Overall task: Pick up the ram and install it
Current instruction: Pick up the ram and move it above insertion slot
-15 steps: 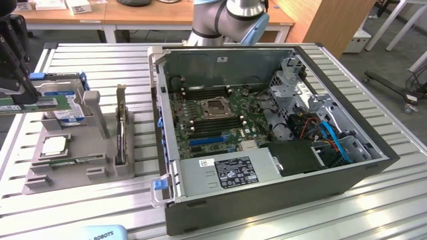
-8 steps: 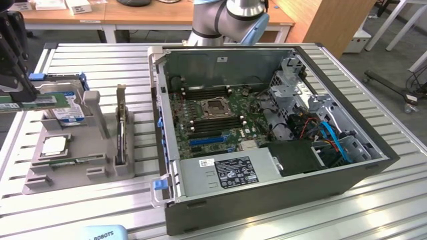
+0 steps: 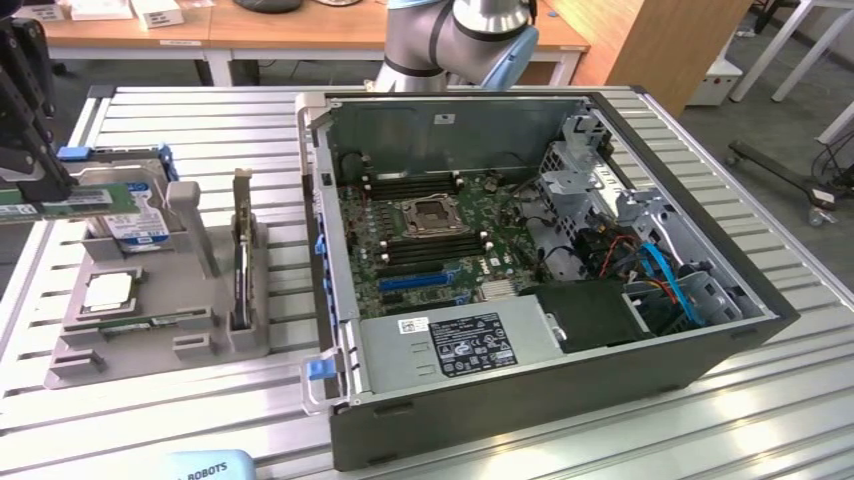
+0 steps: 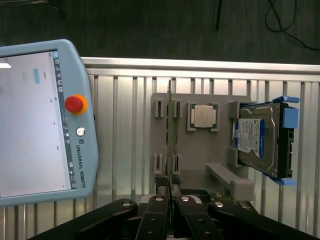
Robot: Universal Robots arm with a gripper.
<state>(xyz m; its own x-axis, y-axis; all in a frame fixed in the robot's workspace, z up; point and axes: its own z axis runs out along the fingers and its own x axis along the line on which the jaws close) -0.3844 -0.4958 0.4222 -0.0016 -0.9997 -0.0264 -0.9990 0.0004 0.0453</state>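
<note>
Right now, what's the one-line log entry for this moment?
step: ram pickup | pincer: shut on ram | ram: held over gray tray | computer case: open, ram not yet in it

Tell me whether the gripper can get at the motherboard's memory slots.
Probably yes: the case lies open on top, nothing covers the memory slots, and the gripper, shut on the ram, hangs above the tray.

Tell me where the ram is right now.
The ram is held in the shut gripper at the exterior view's left, above the gray tray and next to the hard drive.
</note>
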